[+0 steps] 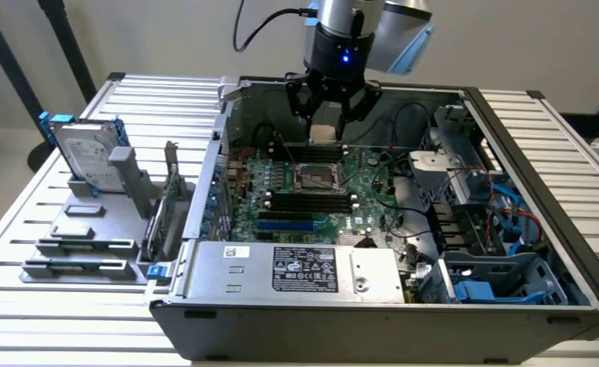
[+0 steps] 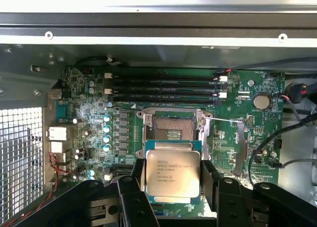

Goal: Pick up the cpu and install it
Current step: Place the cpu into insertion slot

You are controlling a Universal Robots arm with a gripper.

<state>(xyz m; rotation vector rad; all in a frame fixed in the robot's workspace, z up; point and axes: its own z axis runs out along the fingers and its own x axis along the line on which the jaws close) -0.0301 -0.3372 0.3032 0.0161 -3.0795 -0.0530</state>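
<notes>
The cpu point(image 2: 172, 173), a small flat square chip with a silver-grey printed top, hangs between my black fingers point(image 2: 214, 180), which press on two of its opposite sides. In the exterior view my gripper point(image 1: 325, 121) hovers inside the open computer case with the cpu point(image 1: 323, 134) in its jaws, above the far end of the green motherboard point(image 1: 366, 172). The open CPU socket point(image 2: 171, 128) with its raised metal frame lies just beyond the chip in the wrist view. In the exterior view the socket point(image 1: 317, 177) sits a little in front of and below the gripper.
Black memory slots point(image 2: 163, 85) run beside the socket. The case walls point(image 1: 529, 153), cables point(image 1: 427, 202) and a drive cage point(image 1: 483, 279) crowd the exterior view's right. A power supply point(image 1: 289, 267) fills the case front. Outside on the left stand a hard drive point(image 1: 87, 157) and grey holder blocks point(image 1: 85, 245).
</notes>
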